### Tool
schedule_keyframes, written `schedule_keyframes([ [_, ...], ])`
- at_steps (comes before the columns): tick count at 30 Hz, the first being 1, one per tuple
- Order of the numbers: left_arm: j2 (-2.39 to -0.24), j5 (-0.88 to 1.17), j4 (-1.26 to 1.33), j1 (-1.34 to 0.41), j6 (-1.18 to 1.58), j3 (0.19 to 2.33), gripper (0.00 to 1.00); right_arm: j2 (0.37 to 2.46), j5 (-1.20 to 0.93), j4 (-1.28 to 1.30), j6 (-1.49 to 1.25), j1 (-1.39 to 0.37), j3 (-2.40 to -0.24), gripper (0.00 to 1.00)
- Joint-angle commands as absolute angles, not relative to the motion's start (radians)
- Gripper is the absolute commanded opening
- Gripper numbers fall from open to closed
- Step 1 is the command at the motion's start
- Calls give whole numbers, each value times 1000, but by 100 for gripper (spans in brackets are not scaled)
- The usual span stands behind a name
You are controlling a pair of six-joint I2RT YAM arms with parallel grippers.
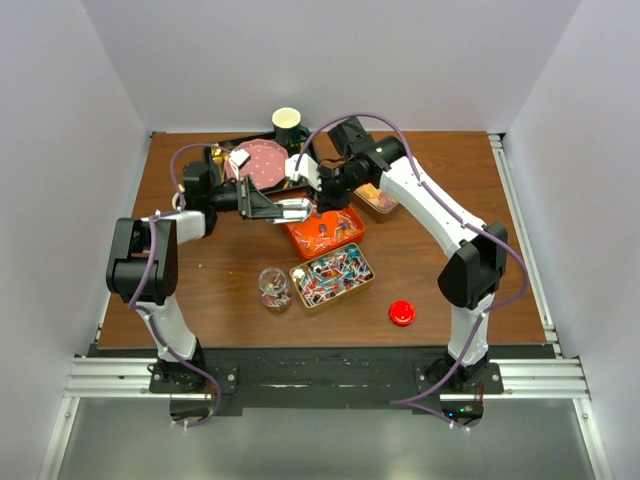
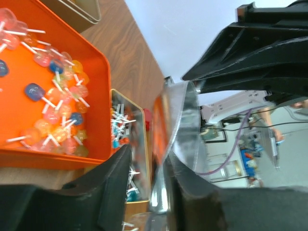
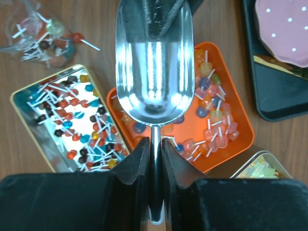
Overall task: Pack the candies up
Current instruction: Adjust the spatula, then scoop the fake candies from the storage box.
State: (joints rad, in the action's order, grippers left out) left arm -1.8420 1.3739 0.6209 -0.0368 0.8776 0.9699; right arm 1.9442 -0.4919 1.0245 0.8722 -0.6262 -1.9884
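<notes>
The candies are small lollipop sweets. Pale pink, yellow and blue ones lie in an orange tray [image 1: 322, 232] [image 3: 240, 139] [image 2: 102, 82]. Red, blue and dark ones fill a gold tin [image 1: 332, 275] [image 3: 29, 113]. My right gripper [image 3: 155, 149] [image 1: 318, 188] is shut on the handle of an empty metal scoop [image 3: 154, 62] [image 1: 296, 210], held over the orange tray. My left gripper [image 2: 149, 163] [image 1: 280, 208] has the scoop's front rim [image 2: 185, 115] between its fingers. A gap shows on one side.
A clear jar with a few candies [image 1: 273, 288] [image 3: 38, 33] lies left of the gold tin. A second tin with pale gummies [image 1: 378, 200] [image 3: 262, 168] sits right of the tray. A black tray with a pink plate [image 1: 262, 160], a green mug [image 1: 287, 124] and a red lid [image 1: 402, 313] are nearby.
</notes>
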Motion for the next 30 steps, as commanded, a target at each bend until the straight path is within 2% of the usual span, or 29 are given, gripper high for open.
schedule_keyframes([
  [1, -1830, 1342, 414, -37, 695, 1034, 48, 1937, -500, 1091, 928, -626, -2059, 0],
  [2, -1827, 1313, 343, -37, 640, 1066, 55, 1936, -492, 1112, 937, -614, -2057, 0],
  [5, -1821, 1198, 48, -38, 349, 1141, 63, 1933, -465, 1141, 960, -571, -2062, 0],
  [7, -1818, 1088, -125, -41, 252, 1173, 66, 1927, -437, 1141, 951, -549, -2063, 0],
  [10, -1812, 943, -242, -60, 118, 1230, 70, 1918, -396, 1109, 884, -502, -2051, 0],
  [16, -1853, 738, -350, -127, 11, 1347, 70, 1875, -356, 1051, 811, -446, -1970, 0],
  [21, -1873, 738, -365, -207, -57, 1400, 70, 1809, -263, 1045, 831, -442, -1896, 0],
  [26, -1963, 735, -344, -267, -19, 1497, 70, 1769, -163, 959, 729, -387, -1803, 0],
  [30, -2011, 722, -357, -304, -29, 1558, 70, 1741, -207, 1021, 791, -356, -1789, 0],
])
